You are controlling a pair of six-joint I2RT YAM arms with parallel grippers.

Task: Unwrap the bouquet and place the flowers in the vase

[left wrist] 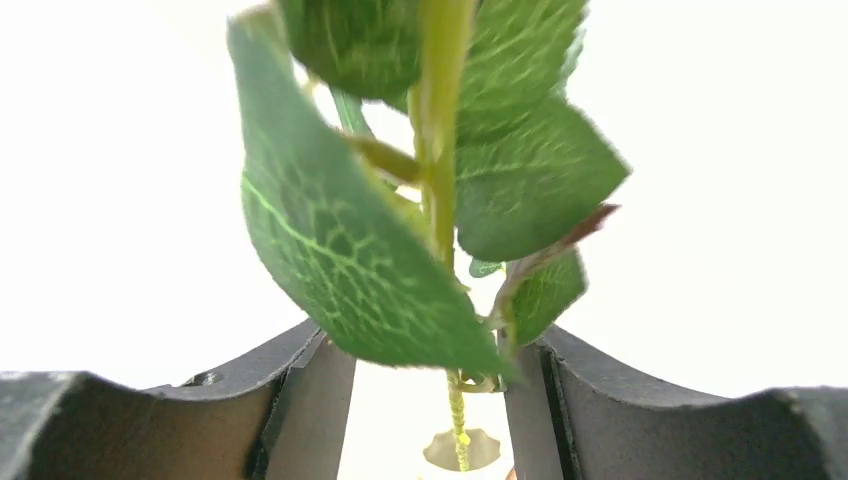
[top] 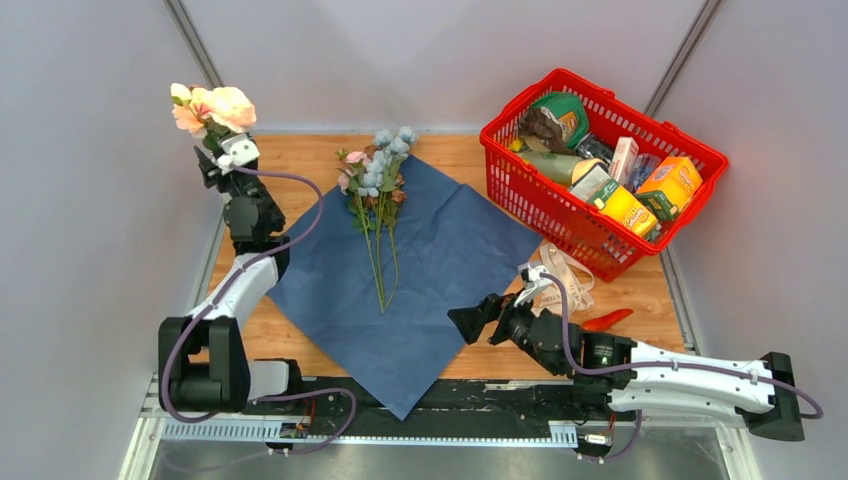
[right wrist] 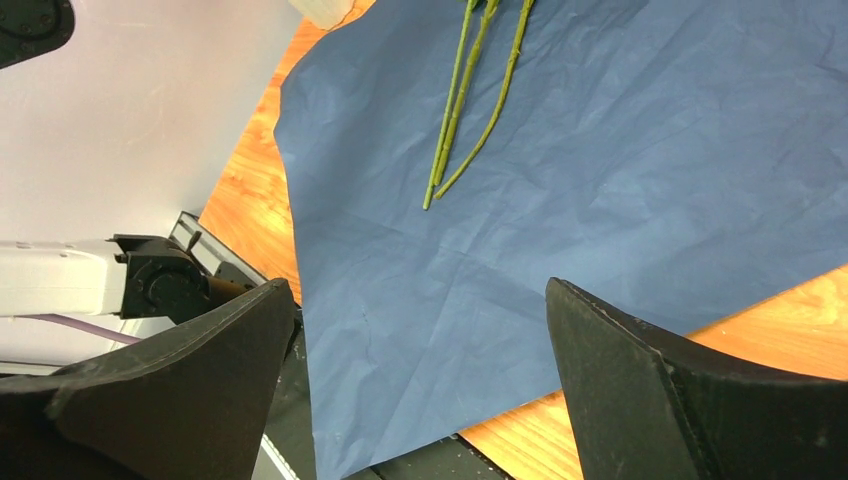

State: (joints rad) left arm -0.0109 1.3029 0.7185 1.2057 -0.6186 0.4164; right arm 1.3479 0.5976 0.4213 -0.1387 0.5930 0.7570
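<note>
Overhead, the creased blue paper sheet [top: 440, 260] lies flat as a diamond on the wood-grain table [top: 470, 155]. Across its far corner rest the flowers [top: 378, 185], pale blue and pink blooms on thin green stems. Left of the sheet, the left gripper [left wrist: 432, 345] stands with jaws apart around a veined, leafy stem [left wrist: 440, 150] topped by peach blooms. The stem runs down into the vase [left wrist: 460, 450], whose scalloped white rim shows below. At the sheet's near right edge the right gripper [top: 478, 315] hovers wide open, holding nothing. Right of the sheet, a red plastic lattice basket [top: 540, 210] holds packaged groceries [top: 625, 205]; cream ribbon [top: 565, 275] lies beside it.
</note>
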